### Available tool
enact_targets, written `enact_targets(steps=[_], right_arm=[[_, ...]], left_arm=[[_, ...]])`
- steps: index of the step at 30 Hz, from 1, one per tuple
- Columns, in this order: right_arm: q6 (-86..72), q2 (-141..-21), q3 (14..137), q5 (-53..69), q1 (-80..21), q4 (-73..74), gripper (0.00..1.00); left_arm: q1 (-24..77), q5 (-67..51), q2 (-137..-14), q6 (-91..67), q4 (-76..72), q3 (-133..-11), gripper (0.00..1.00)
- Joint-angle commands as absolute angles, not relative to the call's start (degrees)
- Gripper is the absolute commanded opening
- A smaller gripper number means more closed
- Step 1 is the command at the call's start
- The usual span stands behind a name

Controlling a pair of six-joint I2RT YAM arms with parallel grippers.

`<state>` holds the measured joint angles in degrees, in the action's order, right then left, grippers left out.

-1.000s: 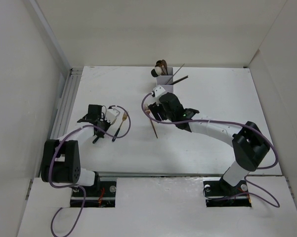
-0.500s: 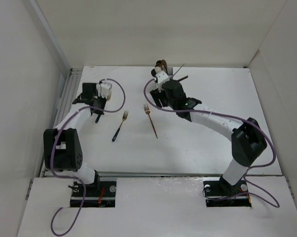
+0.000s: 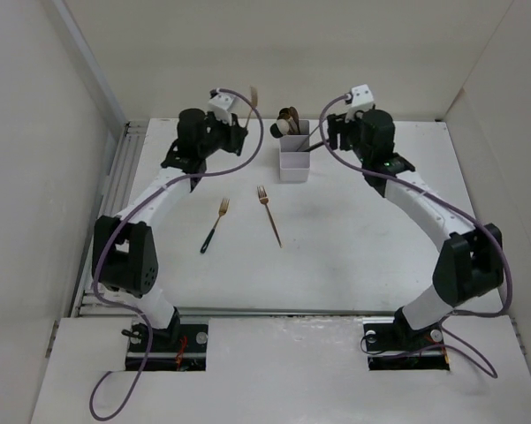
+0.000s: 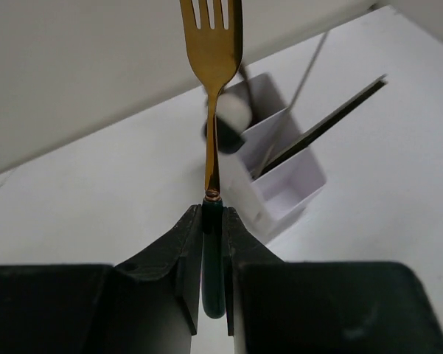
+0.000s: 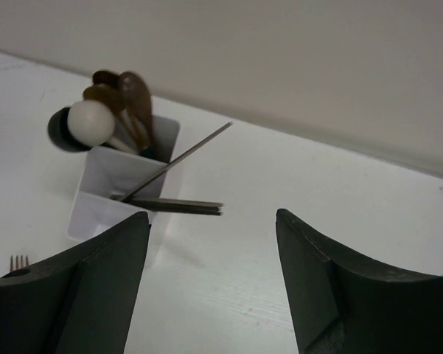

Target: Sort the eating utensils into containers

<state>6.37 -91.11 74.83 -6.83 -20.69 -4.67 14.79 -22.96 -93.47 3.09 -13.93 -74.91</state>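
Gripping a slim gold-headed fork [image 4: 212, 44] by its dark handle, tines up, the left pincer [image 4: 212, 221] hangs left of the white three-compartment plastic organizer [image 3: 292, 168]. Right pincer [image 5: 210, 217] gapes empty on its other side. Copper fork [image 3: 269, 215] and another dark-handled gold fork [image 3: 214, 226] lie on the bench [image 3: 380, 247].

The white organizer [image 3: 292, 167] stands far-centre on the table [image 3: 380, 230]. Spoons [image 3: 287, 117] fill its farthest compartment and chopsticks [image 5: 178, 161] lean rightward out of the middle one (the nearest compartment is open from above). In front lie a dark-handled fork [image 3: 214, 226] and a copper fork [image 3: 269, 216], with bare table beyond them.
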Motion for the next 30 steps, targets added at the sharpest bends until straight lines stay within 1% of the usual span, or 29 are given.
enact_targets(steps=[1,3,4,7,12,16,21,30], right_arm=[[5.36,-85.96,73.75,-3.35,-17.15,-9.76,0.74],[5.89,-85.17,73.13,-2.82,-15.74,-9.76,0.74],[5.89,-84.38,72.43,-2.81,-15.12,-9.76,0.74],[5.89,-83.06,71.2,-2.29,-13.36,-9.76,0.74],[6.42,-80.77,69.44,-0.36,-10.29,-9.76,0.74],[6.42,-79.63,68.91,-0.88,-9.76,-9.76,0.74],[8.34,-79.1,69.43,-0.88,-9.76,-9.76,0.74],[10.9,-77.87,69.96,-3.16,-9.23,-9.76,0.74]], left_arm=[[19.59,-27.33,-95.35,-2.72,-35.39,-73.3,0.0],[22.66,-26.64,-97.81,-4.3,-40.75,-71.91,0.0],[23.46,-26.63,-98.78,-5.0,-46.7,-71.89,0.0],[25.22,-26.02,-102.91,-7.9,-55.69,-70.93,0.0],[27.25,-22.77,-107.66,-8.44,-59.93,-71.46,0.0],[27.25,-22.76,-111.26,-6.69,-64.58,-71.46,0.0],[28.3,-18.64,-115.74,-6.68,-68.9,-72.06,0.0],[28.3,-15.38,-119.97,-6.86,-69.43,-73.3,0.0]])
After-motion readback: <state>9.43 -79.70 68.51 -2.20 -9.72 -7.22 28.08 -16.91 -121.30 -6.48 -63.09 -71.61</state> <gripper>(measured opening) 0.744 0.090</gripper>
